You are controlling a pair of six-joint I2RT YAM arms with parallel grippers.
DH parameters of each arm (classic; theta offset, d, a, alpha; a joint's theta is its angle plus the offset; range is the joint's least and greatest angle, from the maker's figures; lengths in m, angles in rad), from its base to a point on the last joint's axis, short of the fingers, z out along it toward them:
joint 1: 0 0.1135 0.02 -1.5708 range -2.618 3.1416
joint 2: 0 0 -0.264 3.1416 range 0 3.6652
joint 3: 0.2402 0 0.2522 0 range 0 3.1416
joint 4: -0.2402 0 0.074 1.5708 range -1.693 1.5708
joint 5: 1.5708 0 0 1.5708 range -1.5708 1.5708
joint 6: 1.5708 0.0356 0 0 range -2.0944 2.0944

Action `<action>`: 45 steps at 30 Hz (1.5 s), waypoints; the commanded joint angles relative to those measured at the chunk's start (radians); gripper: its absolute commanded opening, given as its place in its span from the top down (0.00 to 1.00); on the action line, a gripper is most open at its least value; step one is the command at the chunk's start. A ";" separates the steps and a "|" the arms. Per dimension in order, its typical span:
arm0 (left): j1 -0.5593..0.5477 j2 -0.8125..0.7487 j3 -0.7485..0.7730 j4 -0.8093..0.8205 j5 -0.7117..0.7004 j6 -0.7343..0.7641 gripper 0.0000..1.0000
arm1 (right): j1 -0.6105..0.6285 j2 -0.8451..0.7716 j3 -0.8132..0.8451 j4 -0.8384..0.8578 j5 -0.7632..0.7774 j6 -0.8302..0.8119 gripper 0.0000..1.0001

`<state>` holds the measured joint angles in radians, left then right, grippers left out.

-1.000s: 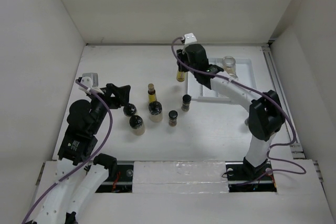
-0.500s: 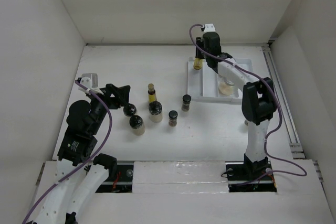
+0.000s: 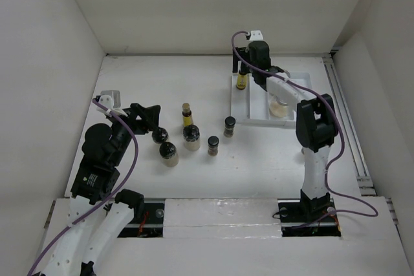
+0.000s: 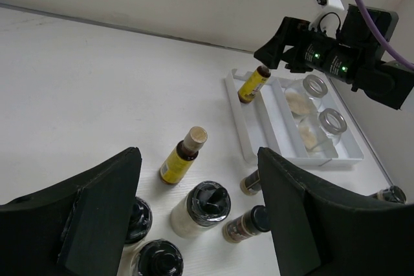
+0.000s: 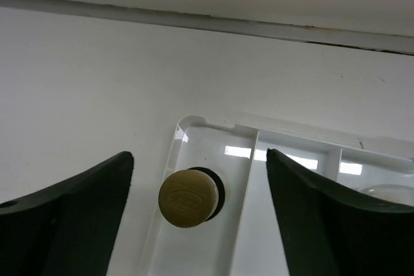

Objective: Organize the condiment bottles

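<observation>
A slim yellow-liquid bottle [image 3: 242, 81] stands upright in the far-left compartment of the white divided tray [image 3: 259, 119]. My right gripper [image 3: 248, 63] hangs over it, open; its tan cap [image 5: 189, 197] shows between the spread fingers [image 5: 71, 211], untouched. Two pale-filled jars with silver lids [image 4: 315, 86] [image 4: 333, 121] sit in the tray's other compartments. On the table to the left stand another yellow bottle [image 3: 187, 114], three pale-filled black-lidded jars [image 3: 160, 136] [image 3: 168, 153] and two spice jars [image 3: 213, 145] [image 3: 229, 125]. My left gripper [image 3: 145, 116] hovers open beside them, holding nothing.
White walls close the table in at the back and both sides. A rail [image 3: 343, 121] runs along the right edge past the tray. Another spice jar [image 4: 391, 193] shows at the right edge of the left wrist view.
My right gripper carried the yellow bottle from left of the tray into its far-left compartment, then opened and let it go. The left arm has stayed still.
</observation>
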<state>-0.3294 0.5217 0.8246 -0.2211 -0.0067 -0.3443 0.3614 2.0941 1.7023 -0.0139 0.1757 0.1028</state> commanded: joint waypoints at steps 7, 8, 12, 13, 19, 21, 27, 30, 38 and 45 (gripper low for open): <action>0.004 0.004 -0.004 0.042 -0.006 0.014 0.32 | 0.050 -0.293 -0.087 0.083 -0.013 -0.012 0.04; 0.004 0.004 -0.004 0.042 -0.006 0.014 0.35 | 0.063 -0.322 -0.117 0.083 -0.027 -0.012 0.13; 0.004 0.004 -0.004 0.032 -0.044 0.005 0.54 | 0.168 -0.433 -0.280 0.097 -0.119 0.014 0.93; 0.004 0.004 -0.004 0.032 -0.055 0.005 0.67 | 0.236 -0.443 -0.308 0.115 -0.149 0.014 1.00; 0.004 0.024 0.005 0.019 -0.096 -0.004 0.92 | 0.427 -0.438 -0.372 0.115 -0.183 0.005 0.33; 0.004 0.024 0.005 0.019 -0.096 -0.013 0.74 | 0.462 -0.415 -0.359 0.115 -0.200 0.005 0.20; 0.004 0.003 0.005 0.019 -0.096 -0.013 0.50 | 0.513 -0.312 -0.282 0.066 -0.190 0.005 0.17; 0.004 0.003 0.005 0.019 -0.096 -0.013 0.48 | 0.513 -0.247 -0.231 0.048 -0.124 0.005 0.18; 0.004 0.003 -0.004 0.029 -0.075 -0.013 0.48 | 0.513 -0.109 -0.125 0.038 -0.085 0.005 0.48; 0.004 -0.006 -0.004 0.029 -0.075 -0.013 0.48 | 0.513 -0.152 -0.115 0.049 -0.035 0.037 0.89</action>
<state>-0.3294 0.5247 0.8246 -0.2287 -0.0872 -0.3569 0.8654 1.9987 1.5455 0.0074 0.0956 0.1204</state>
